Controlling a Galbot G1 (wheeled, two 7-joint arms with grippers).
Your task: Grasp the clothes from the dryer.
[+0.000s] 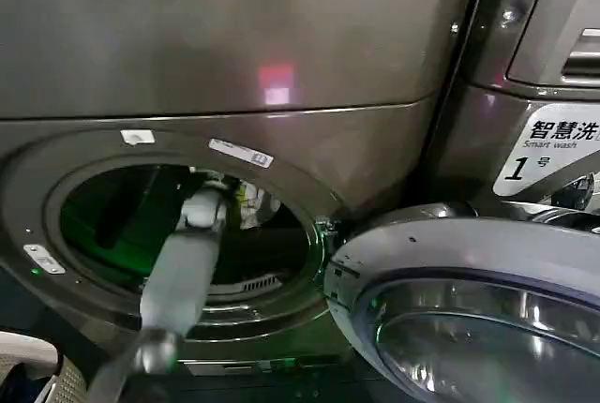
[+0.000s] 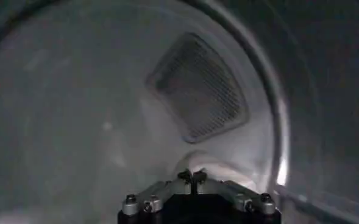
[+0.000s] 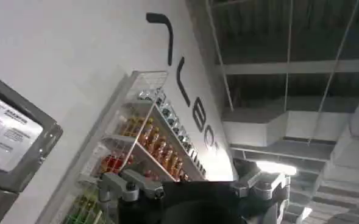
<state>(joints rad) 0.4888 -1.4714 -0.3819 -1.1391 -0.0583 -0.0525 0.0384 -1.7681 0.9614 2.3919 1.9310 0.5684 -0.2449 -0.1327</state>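
Note:
The dryer (image 1: pixel 234 66) stands in front of me with its round porthole open. My left arm reaches through the opening into the steel drum (image 2: pixel 75 122). Deep inside, my left gripper (image 1: pixel 223 199) (image 2: pixel 192 177) is shut, its fingertips pinched on the pale clothes (image 2: pixel 228 173). A bit of yellow-green and white fabric (image 1: pixel 247 201) shows beside the gripper in the head view. My right gripper (image 3: pixel 183 179) is parked away from the dryer, pointing up toward a wall and ceiling, open and holding nothing.
The dryer's door (image 1: pixel 469 309) hangs open to the right of the porthole. A second machine with a "Smart wash" label (image 1: pixel 553 155) stands at the right. A white basket edge (image 1: pixel 28 365) shows at the lower left. A mesh vent (image 2: pixel 197 88) sits on the drum's back wall.

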